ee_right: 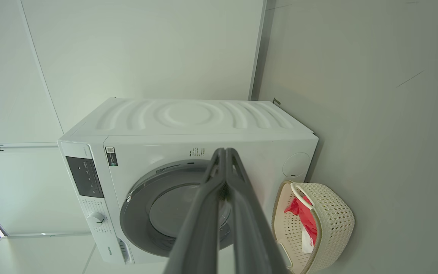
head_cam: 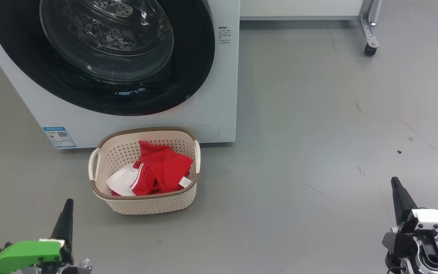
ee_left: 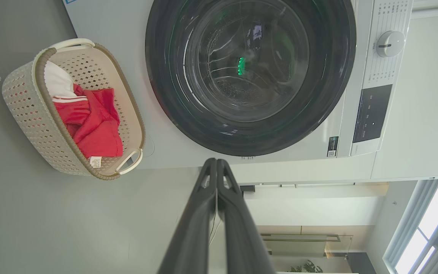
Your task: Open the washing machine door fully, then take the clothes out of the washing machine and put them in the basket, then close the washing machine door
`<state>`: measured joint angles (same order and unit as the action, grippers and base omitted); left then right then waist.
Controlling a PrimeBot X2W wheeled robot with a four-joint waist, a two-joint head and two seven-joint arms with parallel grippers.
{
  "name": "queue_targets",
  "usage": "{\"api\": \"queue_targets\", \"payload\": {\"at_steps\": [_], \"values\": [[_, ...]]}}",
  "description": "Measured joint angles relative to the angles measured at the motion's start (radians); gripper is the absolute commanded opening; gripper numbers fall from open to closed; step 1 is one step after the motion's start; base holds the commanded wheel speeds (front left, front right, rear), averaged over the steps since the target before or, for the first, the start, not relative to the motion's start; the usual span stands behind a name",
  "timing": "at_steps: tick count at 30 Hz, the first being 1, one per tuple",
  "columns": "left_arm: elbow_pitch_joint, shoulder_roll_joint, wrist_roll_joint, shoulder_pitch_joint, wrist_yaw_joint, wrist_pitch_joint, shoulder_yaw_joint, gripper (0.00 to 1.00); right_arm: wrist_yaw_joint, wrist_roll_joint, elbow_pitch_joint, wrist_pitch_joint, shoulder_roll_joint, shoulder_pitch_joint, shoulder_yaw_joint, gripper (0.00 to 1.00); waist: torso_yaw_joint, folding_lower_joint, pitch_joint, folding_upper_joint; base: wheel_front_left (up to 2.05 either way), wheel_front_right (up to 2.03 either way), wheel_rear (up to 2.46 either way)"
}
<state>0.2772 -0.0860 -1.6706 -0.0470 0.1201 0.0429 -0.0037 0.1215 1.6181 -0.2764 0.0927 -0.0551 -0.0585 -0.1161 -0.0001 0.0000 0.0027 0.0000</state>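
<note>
Clothes (head_cam: pixel 158 169), bright red with white parts and a small white label, lie together inside the basket (head_cam: pixel 148 206). The basket stands on the grey floor (head_cam: pixel 318 133), just in front of the washing machine (head_cam: pixel 221 95), below the lower edge of the washing machine door (head_cam: pixel 190 76). The door is closed flat against the white front, and through its glass bowl the steel drum can be seen. A blue sticker (head_cam: pixel 59 137) is on the lower corner of the machine.

The left gripper (head_cam: pixel 68 205) is low at the left of the head view, well apart from the basket. Its two dark fingers are pressed together and hold nothing. The right gripper (head_cam: pixel 396 185) is low at the right above the floor, also with fingers pressed together and empty.
</note>
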Motion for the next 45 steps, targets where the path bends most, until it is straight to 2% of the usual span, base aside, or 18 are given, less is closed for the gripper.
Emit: {"api": "queue_targets", "payload": {"at_steps": [45], "values": [[0.001,0.001,0.000,0.000,0.000,0.002,0.003,0.00,0.000,0.000,0.000,0.000,0.002,0.000,-0.002,0.00,0.000,0.0000,0.000,0.0000,0.00,0.00,0.00]]}}
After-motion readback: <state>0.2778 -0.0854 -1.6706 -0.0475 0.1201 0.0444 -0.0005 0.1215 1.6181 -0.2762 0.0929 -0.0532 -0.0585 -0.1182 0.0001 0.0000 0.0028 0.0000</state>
